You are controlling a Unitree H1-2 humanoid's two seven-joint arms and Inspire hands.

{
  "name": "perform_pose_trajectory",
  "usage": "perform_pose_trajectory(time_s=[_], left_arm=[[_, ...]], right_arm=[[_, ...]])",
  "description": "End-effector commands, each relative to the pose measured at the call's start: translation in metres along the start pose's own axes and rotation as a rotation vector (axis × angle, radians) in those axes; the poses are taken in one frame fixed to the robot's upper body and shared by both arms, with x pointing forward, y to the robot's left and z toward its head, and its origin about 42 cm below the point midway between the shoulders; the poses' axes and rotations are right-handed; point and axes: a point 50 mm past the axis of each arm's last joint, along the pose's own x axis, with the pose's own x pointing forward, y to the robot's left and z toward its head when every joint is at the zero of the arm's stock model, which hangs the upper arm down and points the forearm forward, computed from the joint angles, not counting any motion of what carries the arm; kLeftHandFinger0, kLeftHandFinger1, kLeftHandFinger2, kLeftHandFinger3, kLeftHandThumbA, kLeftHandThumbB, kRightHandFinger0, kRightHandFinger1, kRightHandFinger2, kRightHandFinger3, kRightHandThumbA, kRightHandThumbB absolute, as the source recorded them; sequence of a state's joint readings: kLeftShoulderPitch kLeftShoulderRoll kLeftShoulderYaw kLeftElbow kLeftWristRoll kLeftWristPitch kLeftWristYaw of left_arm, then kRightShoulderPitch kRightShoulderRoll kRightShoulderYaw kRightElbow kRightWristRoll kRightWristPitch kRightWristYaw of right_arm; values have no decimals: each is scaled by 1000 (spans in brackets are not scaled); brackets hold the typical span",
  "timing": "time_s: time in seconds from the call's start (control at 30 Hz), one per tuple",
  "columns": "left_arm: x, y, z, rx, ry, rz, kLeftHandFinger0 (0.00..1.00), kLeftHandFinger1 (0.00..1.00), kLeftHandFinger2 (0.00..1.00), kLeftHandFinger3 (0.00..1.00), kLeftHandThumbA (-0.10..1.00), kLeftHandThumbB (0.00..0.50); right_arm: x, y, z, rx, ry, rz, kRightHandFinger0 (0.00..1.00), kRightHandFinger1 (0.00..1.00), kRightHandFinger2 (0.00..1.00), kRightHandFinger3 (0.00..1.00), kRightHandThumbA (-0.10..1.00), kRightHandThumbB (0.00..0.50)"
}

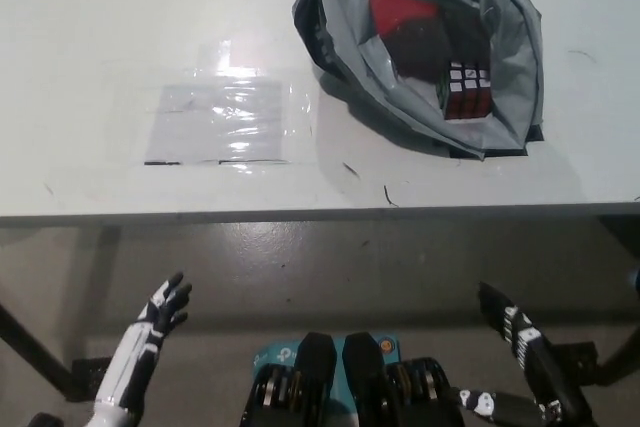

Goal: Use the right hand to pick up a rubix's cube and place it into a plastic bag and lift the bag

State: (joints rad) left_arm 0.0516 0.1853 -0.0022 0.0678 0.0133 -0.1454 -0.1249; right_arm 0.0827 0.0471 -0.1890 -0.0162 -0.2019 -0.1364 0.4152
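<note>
white bench [120, 27] above grey floor. the rubik's cube [468, 92] sits inside the grey plastic bag [505, 22]; lifting remains. i see the right robot hand [525, 347] low, spread, empty; the left robot hand [160, 312] idle, spread. next: i must reach for the bag's rim.

A clear plastic sheet [225, 122] lies flat on the white table [100, 37].

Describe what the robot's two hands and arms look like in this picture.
The left hand is white-shelled with black fingers bearing small white patches, on a slim white forearm. The right hand and its arm are black, with small white patches along the fingers. No loose cables show on either.
</note>
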Motion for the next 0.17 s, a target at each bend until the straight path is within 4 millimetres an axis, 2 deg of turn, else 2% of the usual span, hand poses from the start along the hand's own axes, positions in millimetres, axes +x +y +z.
perform_pose_trajectory(time_s=[0.0,0.13], left_arm=[[-16,-8,9,-13,-126,-31,1000,1000,1000,1000,999,277],[-18,-6,7,-16,-127,-30,1000,1000,1000,1000,994,259]], right_arm=[[-16,-9,1,-48,-234,-434,1000,1000,1000,1000,1000,284],[-14,-8,-1,-51,-227,-433,1000,1000,1000,1000,1000,266]])
